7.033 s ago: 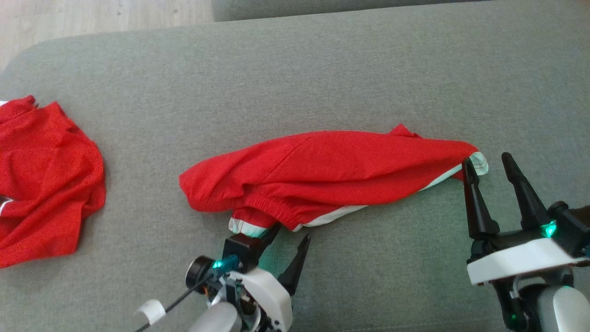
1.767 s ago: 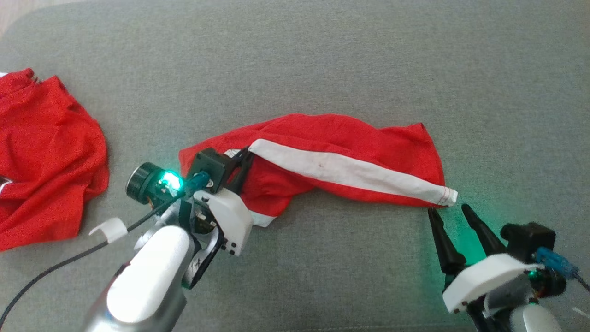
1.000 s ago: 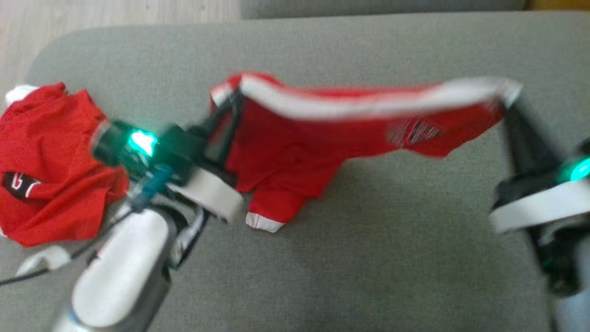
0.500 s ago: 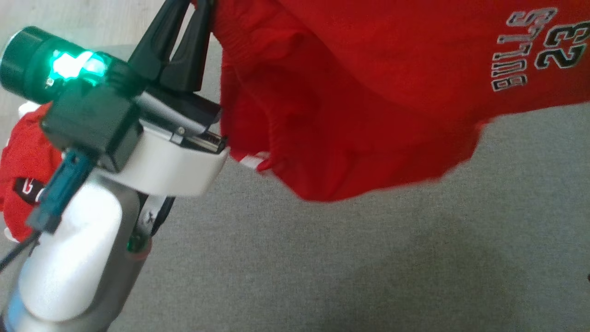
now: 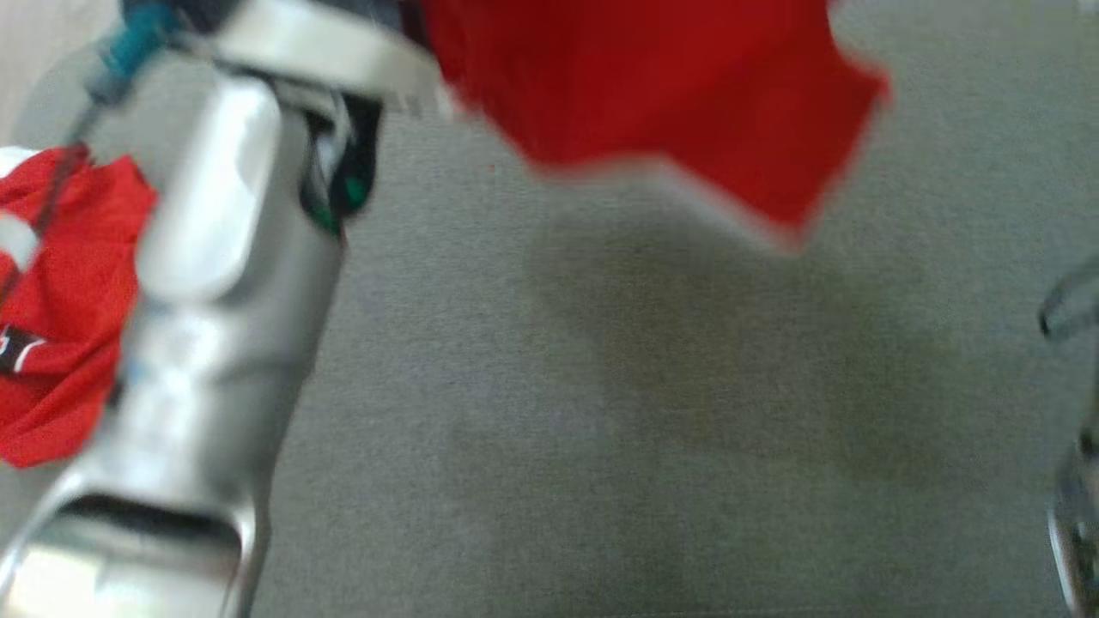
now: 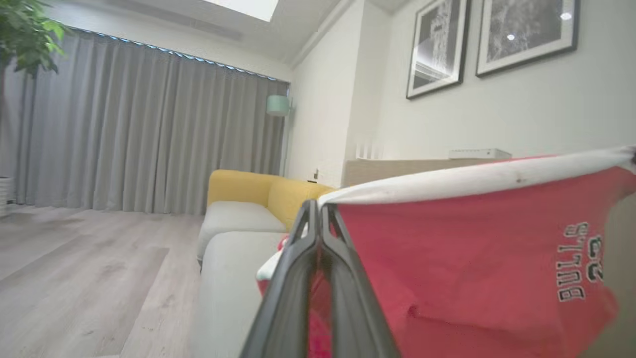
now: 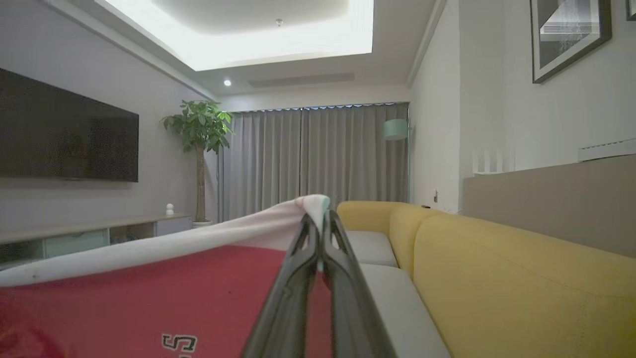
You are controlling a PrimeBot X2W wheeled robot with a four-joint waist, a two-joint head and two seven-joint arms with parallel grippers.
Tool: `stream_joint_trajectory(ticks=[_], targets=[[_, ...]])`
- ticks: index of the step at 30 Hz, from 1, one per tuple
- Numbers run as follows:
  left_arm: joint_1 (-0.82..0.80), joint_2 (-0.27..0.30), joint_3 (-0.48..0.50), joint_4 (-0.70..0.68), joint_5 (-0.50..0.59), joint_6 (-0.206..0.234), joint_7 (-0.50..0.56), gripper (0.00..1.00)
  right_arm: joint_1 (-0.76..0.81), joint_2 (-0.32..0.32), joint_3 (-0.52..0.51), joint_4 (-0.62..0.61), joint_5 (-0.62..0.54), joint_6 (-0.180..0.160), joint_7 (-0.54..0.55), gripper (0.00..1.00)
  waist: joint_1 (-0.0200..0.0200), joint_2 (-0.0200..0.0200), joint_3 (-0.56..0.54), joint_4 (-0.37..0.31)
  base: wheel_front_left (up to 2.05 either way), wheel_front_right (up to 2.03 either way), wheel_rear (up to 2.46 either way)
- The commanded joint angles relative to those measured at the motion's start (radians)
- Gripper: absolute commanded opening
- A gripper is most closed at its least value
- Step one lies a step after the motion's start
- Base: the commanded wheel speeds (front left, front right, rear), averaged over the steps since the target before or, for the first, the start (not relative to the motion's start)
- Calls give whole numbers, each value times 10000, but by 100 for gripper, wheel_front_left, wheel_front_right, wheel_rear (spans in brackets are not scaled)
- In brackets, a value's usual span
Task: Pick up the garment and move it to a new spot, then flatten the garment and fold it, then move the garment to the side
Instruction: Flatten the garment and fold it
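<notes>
- One grey sofa [image 5: 601, 446] lies below my arms
- Red garment [image 6: 472, 278] with a white band hangs stretched in the air above it
- Second red cloth [image 5: 60, 292] lies crumpled at the sofa's left
- My left pincer [image 6: 318, 209] is clamped on one end of the band, my right pincer [image 7: 318, 219] on the other

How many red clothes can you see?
2. The held garment hangs between the left gripper and right gripper; the crumpled garment lies on the grey sofa, far left. More could be hidden.
</notes>
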Motion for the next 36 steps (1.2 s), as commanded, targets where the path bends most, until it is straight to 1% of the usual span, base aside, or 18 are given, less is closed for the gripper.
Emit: stream_joint_trajectory(ticks=[1,4,8,11,13,15,17,19,20,22,25,27,29,33,34,36], targets=[[-869,223,623,320,-124,11,-425,0,-743,139,97,174,87,-7,-289,0,-2,0,53,-141,0,0,0],[-1849,50,1018,2440,-336,53,-1217,0,-1864,581,407,2011,140,-7,-830,0,-2,0,107,-369,0,0,0],[-2103,-88,1242,4933,-545,232,-1481,0,-2316,1237,1104,4421,281,-7,-1294,0,-2,0,166,-647,0,0,0],[-1709,-191,1351,6565,-835,410,-1537,0,-1940,1601,1742,6121,648,-7,-1545,0,-2,0,292,-771,0,0,0],[-1284,-240,1269,7566,-956,601,-1395,0,-1457,1762,2145,7121,1029,-7,-1695,0,-2,0,403,-820,0,0,0],[-860,-266,1286,8232,-1178,752,-1324,0,-913,1847,2618,7956,1444,-7,-1815,0,-2,0,506,-846,0,0,0],[-416,-274,1113,8479,-1427,649,-1164,0,-383,1877,3158,8453,1951,-7,-2005,0,-2,0,556,-864,0,0,0],[-146,-276,858,8517,-1760,437,-1014,0,46,1883,3608,8597,2625,-7,-2273,0,-2,0,661,-814,0,0,0],[-76,-277,425,8453,-1792,330,-1020,0,416,1885,3940,8608,3107,-7,-2627,0,-2,0,721,-748,0,0,0],[-26,-278,15,8324,-1773,195,-1146,0,802,1886,4089,8594,3434,-7,-3068,0,-2,0,692,-664,0,0,0],[124,-279,-422,8066,-1585,119,-1478,0,1400,1887,4410,8284,3681,-7,-3570,0,-2,0,474,-602,0,0,0],[350,-279,-470,7768,-1478,102,-1610,0,1871,1754,4527,7870,3697,-7,-3804,0,-2,0,227,-533,0,0,0],[717,-223,-460,7158,-1298,74,-1645,0,2455,1412,4474,7197,3665,-7,-3948,0,-2,0,-18,-452,0,0,0],[2258,213,-220,4949,-831,226,-1653,0,4048,567,3934,5213,3444,-7,-4028,0,-2,0,-540,-406,0,0,0],[2777,330,-230,4467,-774,247,-1654,0,4547,370,3727,4656,3317,-7,-3940,0,-2,0,-655,-408,0,0,0],[3856,570,-187,3538,-904,325,-1491,0,5636,118,3089,3473,3025,-7,-3424,0,-2,0,-854,-414,0,0,0]])
